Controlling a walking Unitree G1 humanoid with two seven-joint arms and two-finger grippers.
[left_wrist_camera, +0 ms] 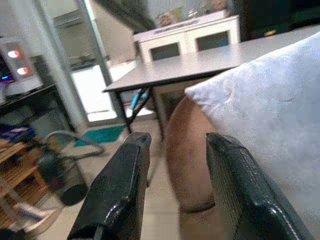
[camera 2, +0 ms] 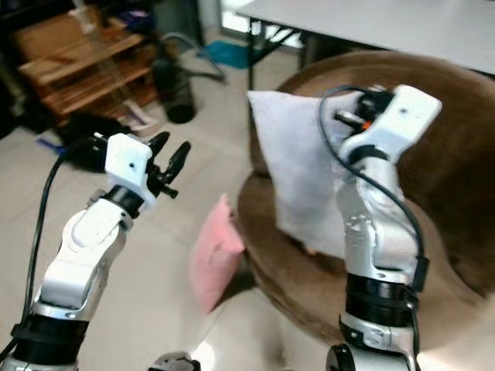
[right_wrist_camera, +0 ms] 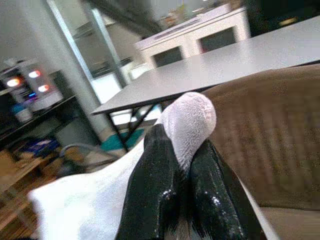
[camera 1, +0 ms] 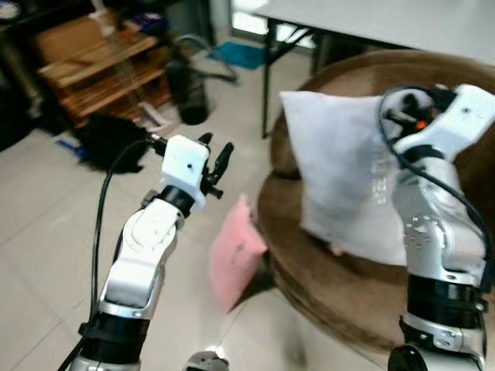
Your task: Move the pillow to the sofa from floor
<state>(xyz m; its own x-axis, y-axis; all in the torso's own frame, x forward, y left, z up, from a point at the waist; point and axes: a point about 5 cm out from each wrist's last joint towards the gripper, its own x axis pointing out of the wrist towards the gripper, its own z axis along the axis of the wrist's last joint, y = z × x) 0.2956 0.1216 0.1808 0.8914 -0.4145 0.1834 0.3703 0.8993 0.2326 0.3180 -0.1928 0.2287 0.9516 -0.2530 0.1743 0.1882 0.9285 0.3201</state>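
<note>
Pinching a corner of the white pillow at centre-right of the frame over the brown sofa, the right gripper should lower before releasing; left gripper hangs parted, empty.

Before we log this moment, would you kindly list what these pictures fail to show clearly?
- Right hand, eye views: its fingers sit behind the wrist housing and the white pillow.
- White pillow's bottom edge, eye views: the right arm covers part of it.
- Pink pillow: its foot on the floor is blurred.
- Sofa: cut off by the picture's right edge.
</note>
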